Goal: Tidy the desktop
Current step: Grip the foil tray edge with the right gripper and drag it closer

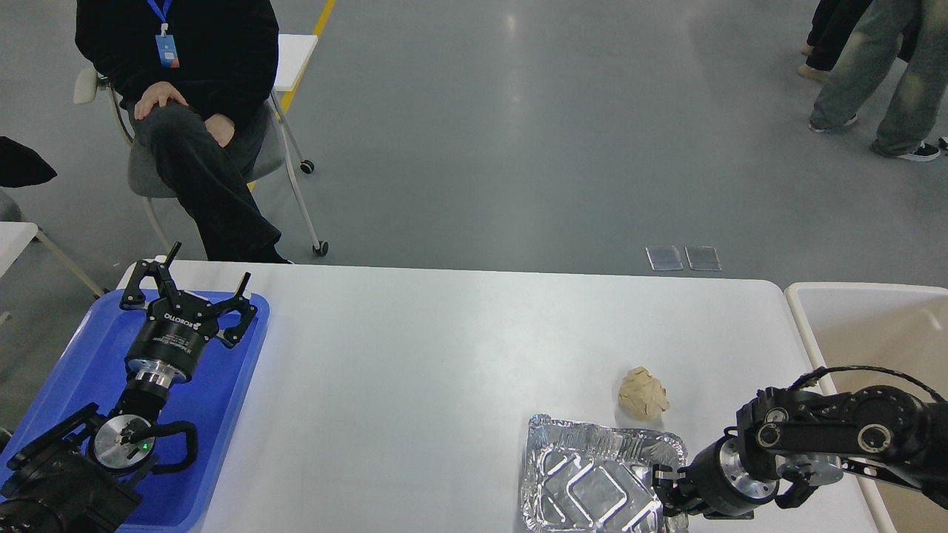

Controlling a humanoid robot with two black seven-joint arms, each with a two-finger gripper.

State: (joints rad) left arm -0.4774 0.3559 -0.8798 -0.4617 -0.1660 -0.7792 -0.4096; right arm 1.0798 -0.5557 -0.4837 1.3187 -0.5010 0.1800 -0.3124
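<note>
The white desktop (444,355) fills the middle of the head view. A crumpled beige paper ball (643,392) lies on it at the right. Just in front of the ball sits an empty silver foil tray (592,481). My right gripper (661,490) comes in from the right and is at the foil tray's right rim. Its dark fingers are too small to tell apart. My left gripper (194,292) is open and empty, with its fingers spread wide over the far end of a blue tray (222,414) on the desktop's left end.
A white-rimmed beige bin (859,326) stands against the desktop's right edge. A seated person (200,111) is behind the far left corner. Other people (874,74) stand at the far right. A small white side table (15,237) is at the left edge.
</note>
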